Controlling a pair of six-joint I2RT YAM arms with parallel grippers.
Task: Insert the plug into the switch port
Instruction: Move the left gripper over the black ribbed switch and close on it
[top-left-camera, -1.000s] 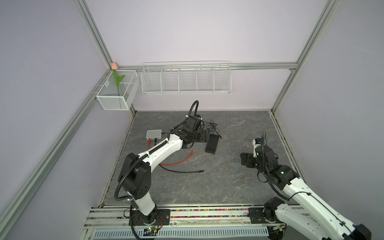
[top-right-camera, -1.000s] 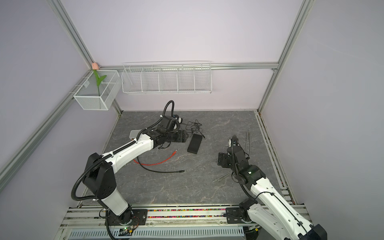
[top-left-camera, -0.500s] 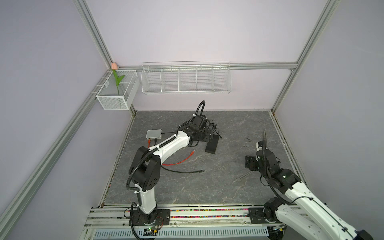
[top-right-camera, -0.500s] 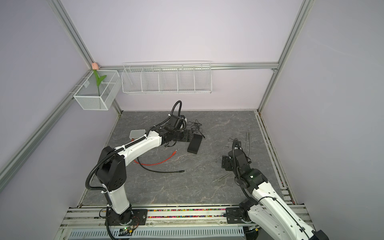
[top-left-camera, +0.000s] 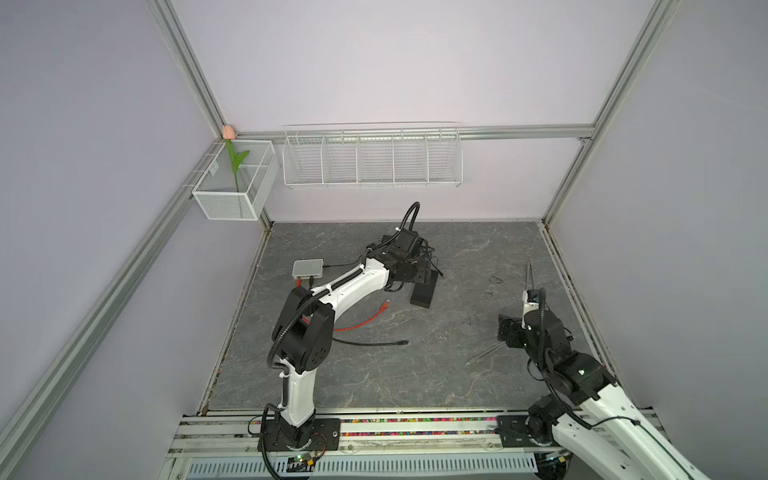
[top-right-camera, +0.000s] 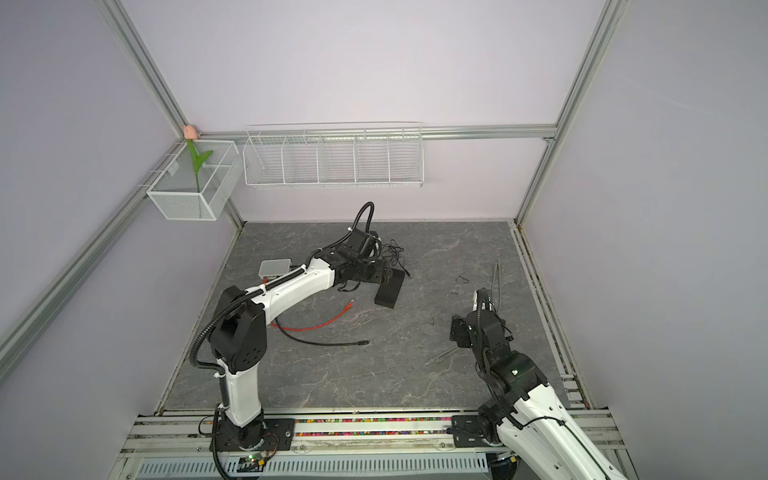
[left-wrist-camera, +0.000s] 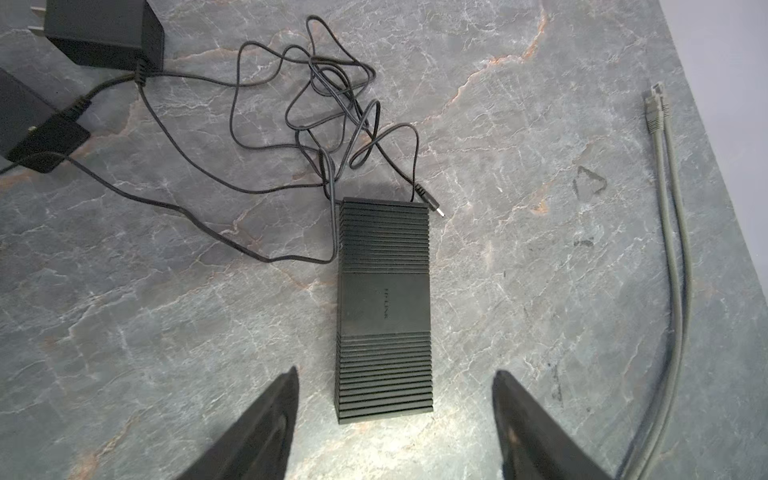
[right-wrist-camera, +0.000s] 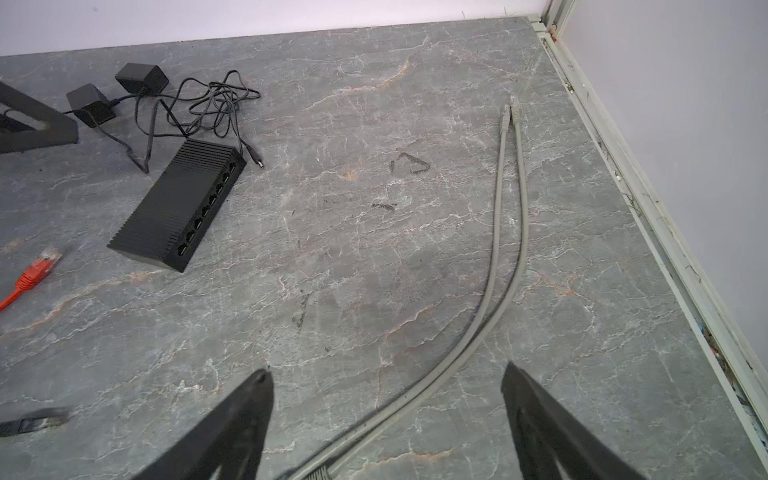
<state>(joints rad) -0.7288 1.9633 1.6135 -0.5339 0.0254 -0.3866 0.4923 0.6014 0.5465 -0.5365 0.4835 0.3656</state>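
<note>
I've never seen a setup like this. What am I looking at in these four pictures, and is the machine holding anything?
These are two robot arms, a left arm and a right arm, fixed at the edge of a grey table. The two wide pictures come from one camera head overhead. The two close pictures come from cameras on the arms' wrists, and each shows that arm's two-pronged end effector.

The left end effector hovers open over a black network switch, near two power adapters with tangled cords. The right end effector is open above a doubled grey cable. A red cable, a black cable and a small white box also lie there. Nothing is held.
</note>
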